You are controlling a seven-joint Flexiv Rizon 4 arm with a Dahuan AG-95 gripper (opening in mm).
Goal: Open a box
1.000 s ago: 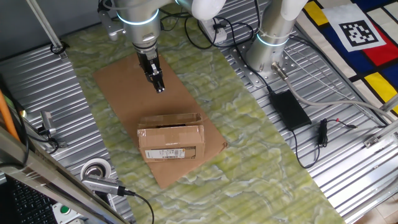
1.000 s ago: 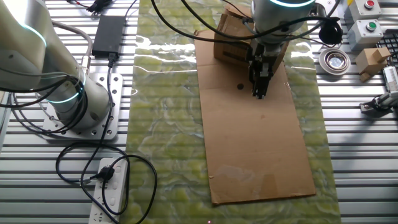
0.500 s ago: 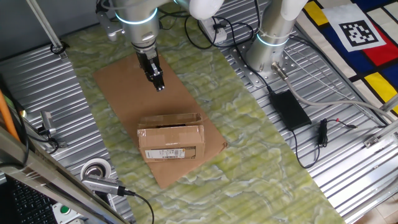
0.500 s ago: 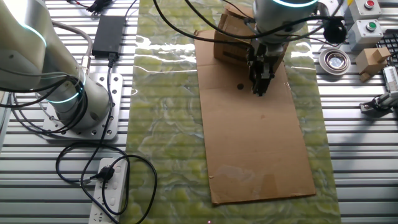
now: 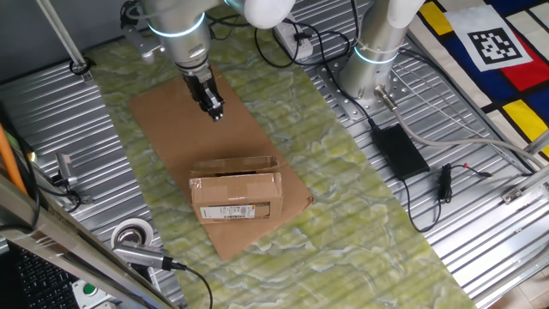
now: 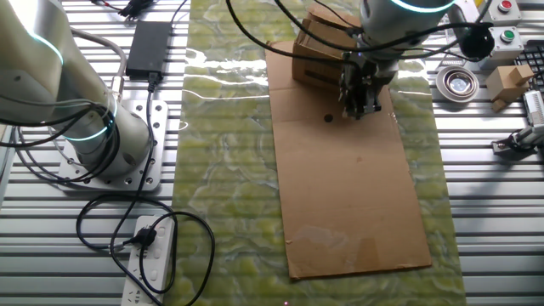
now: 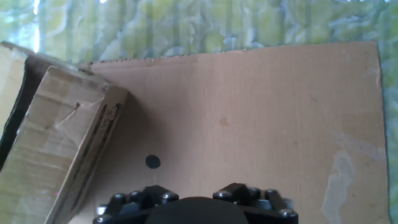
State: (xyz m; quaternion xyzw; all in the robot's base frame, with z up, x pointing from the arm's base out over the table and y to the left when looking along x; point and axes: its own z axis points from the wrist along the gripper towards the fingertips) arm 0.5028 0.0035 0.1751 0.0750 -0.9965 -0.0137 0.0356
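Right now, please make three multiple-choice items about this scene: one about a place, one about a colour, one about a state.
1. Where does the box stand?
A. on the flat cardboard sheet
B. on the bare metal table
C. on the black power adapter

2. What colour is the label on the side of the box?
A. blue
B. white
C. red

3. How is the tool in relation to the box?
A. gripping a flap
B. pressing on its top
C. apart from it, above the sheet

Answers:
1. A, since brown sheet shows beside the base of the box.
2. B, since the barcode label is white in one fixed view.
3. C, since bare sheet lies between the tool and the box in one fixed view.
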